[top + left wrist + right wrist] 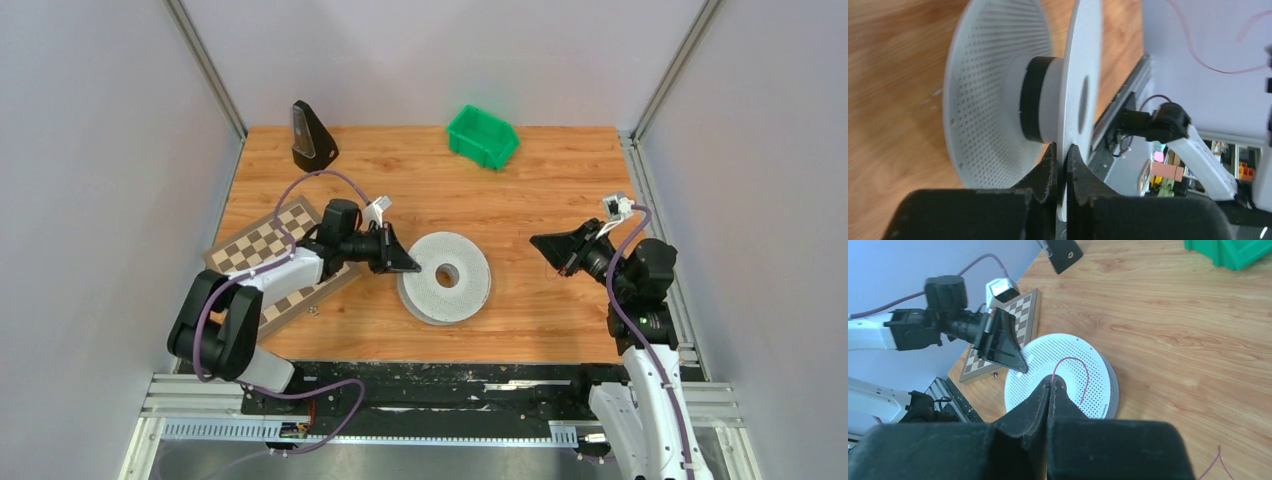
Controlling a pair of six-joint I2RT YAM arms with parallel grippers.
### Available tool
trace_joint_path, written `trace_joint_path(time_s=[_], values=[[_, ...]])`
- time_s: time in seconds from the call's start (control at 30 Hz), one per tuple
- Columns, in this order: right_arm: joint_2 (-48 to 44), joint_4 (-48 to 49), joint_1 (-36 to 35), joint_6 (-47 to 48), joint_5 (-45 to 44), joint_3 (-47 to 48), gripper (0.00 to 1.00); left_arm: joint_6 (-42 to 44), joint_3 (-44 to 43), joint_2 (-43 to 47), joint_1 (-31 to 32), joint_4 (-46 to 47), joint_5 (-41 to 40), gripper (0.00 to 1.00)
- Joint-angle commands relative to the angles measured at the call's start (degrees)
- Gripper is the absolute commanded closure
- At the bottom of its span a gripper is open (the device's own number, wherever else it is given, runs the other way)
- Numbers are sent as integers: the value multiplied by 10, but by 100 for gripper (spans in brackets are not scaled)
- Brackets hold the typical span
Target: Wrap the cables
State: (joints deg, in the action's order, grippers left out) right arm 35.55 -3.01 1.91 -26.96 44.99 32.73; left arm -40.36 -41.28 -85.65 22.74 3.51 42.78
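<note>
Now left fingers [408,264] clamp the reel [470,277]; right fingers [1053,383] pinch the pink cable [1087,374].

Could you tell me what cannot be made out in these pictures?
Right wrist: the right gripper hides where the cable it pinches ends.
Top view: that cable is too thin to see over the reel.
Left wrist: the left gripper covers the reel's near rim.
</note>
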Motion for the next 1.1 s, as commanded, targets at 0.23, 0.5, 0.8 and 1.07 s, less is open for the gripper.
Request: trace_joint_path(time_s=[0.23, 0.5, 0.8, 1.07], values=[[-17, -20, -5, -17, -32, 15, 100, 188, -166, 118, 99, -252, -316, 100], [-24, -25, -5, -10, -30, 12, 100, 305, -182, 156, 190, -259, -447, 100], [-9, -23, -5, -10, -32, 13, 100, 378, -190, 132, 235, -277, -467, 92], [8, -18, -5, -18, -24, 26, 100, 371, -199, 148, 235, -269, -407, 65]])
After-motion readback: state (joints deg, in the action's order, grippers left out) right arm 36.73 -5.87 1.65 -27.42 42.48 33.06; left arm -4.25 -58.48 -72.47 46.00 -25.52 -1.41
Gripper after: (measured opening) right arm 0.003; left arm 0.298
